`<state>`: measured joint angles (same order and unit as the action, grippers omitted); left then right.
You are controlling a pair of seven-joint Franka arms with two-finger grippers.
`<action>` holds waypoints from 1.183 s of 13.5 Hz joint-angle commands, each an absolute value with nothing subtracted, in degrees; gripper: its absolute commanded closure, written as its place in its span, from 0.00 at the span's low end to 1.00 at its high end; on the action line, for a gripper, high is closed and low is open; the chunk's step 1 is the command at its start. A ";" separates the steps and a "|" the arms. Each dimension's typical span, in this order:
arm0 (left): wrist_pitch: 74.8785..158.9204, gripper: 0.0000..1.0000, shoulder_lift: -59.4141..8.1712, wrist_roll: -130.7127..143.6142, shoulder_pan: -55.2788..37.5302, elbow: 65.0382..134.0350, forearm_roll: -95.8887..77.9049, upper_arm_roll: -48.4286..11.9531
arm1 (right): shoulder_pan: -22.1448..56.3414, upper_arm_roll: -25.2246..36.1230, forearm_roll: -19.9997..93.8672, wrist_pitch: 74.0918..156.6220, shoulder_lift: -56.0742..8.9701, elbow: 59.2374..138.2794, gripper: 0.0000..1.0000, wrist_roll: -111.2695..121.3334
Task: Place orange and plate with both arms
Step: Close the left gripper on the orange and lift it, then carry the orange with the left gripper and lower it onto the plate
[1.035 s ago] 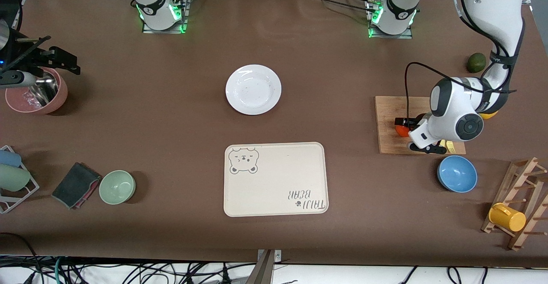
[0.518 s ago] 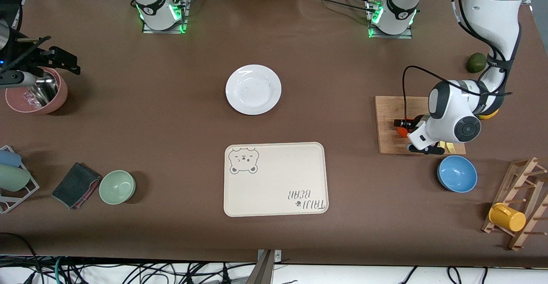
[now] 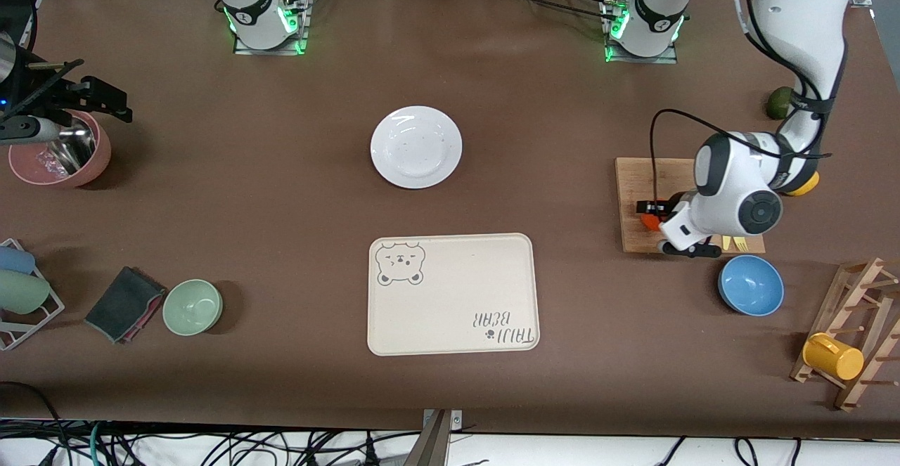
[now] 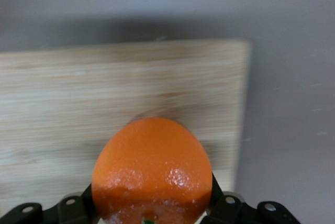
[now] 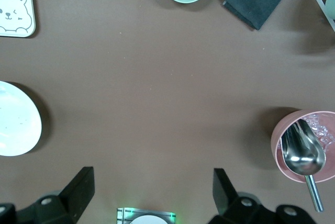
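Note:
The orange (image 3: 648, 222) is clamped between the fingers of my left gripper (image 3: 651, 214), over the edge of a wooden cutting board (image 3: 635, 185). In the left wrist view the orange (image 4: 152, 169) fills the space between the jaws of the left gripper (image 4: 152, 205), with the board (image 4: 104, 88) below it. The white plate (image 3: 416, 147) sits on the table in the middle, farther from the camera than the cream bear tray (image 3: 450, 294). My right gripper (image 3: 84, 95) waits open and empty over the pink bowl (image 3: 60, 160); the right wrist view shows the right gripper (image 5: 152, 187) and the plate (image 5: 15, 124).
A blue bowl (image 3: 750, 285), a lemon (image 3: 803, 185) and an avocado (image 3: 779, 102) lie around the board. A rack with a yellow mug (image 3: 833, 356) stands at the left arm's end. A green bowl (image 3: 192, 306) and a dark cloth (image 3: 123, 303) lie near the right arm's end.
My left gripper has moved a little over the board and closed on the orange. The right arm has not moved.

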<state>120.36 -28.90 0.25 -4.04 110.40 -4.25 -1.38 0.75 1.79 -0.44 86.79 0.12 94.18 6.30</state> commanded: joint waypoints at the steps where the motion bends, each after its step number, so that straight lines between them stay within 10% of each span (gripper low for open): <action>1: 119.62 0.94 -27.86 8.32 -6.42 109.78 -7.19 -6.56 | 0.88 2.20 0.53 86.04 0.18 93.78 0.00 6.50; 7: 125.13 0.99 -28.65 29.76 -11.50 109.78 -19.39 -20.29 | 0.88 2.29 0.53 86.04 0.18 93.78 0.00 6.50; 16: 143.26 1.00 -35.06 68.61 -36.19 104.34 -21.53 -19.69 | 0.79 2.29 0.53 86.04 0.26 93.78 0.00 6.50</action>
<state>143.57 -32.43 64.41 -34.08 108.59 -20.64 -21.02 0.76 2.02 -0.32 86.75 0.02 94.18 6.30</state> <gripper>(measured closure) 0.264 0.000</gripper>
